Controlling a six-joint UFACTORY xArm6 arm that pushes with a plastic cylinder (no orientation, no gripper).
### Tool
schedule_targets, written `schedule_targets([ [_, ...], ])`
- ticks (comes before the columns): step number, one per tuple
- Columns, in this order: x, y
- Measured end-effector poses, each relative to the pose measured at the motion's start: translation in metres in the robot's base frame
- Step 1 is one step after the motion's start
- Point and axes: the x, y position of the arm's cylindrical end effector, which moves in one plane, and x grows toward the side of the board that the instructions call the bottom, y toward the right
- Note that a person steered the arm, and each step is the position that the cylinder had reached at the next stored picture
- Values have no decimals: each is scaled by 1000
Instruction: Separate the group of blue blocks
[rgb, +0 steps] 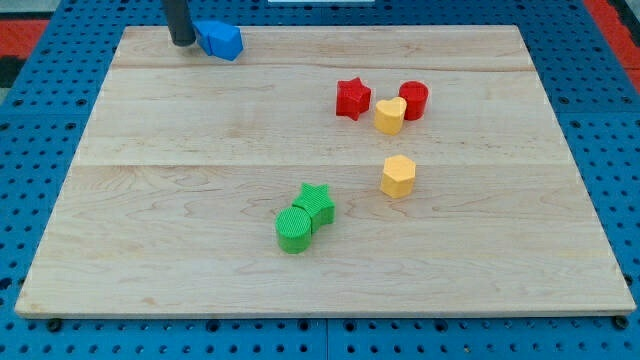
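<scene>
Camera view shows the rod's tip (182, 43), which has no jaws, touching the left side of the blue blocks (219, 39) clustered at the wooden board's (200, 250) far left edge.

Board (200, 180): pale wood, lengthwise planks w/ visible grain, smooth, faint satin sheen. Surface under it (50, 340): blue perforated panel, looks like plastic or painted metal, rows of small holes, matt.

Blocks all look like hard plastic, solid colour, mostly matt. Green star (317, 200) & green cylinder (294, 228): fine ribbed lines across top, like layered print. Yellow heart (390, 115), yellow hexagon (397, 176), red star (352, 98), red cylinder (414, 100): smoother faces, slight soft sheen. Blue blocks (220, 40): smooth, matt; exact shapes unclear.

My tip (182, 43): dark rod, smooth, dull finish, material can't tell.
</scene>
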Motion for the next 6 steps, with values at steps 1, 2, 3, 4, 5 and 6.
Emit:
schedule_targets([
  [1,60,4],
  [2,50,79],
  [3,30,160],
  [4,-15,182],
  [5,-49,172],
  [6,-49,149],
])
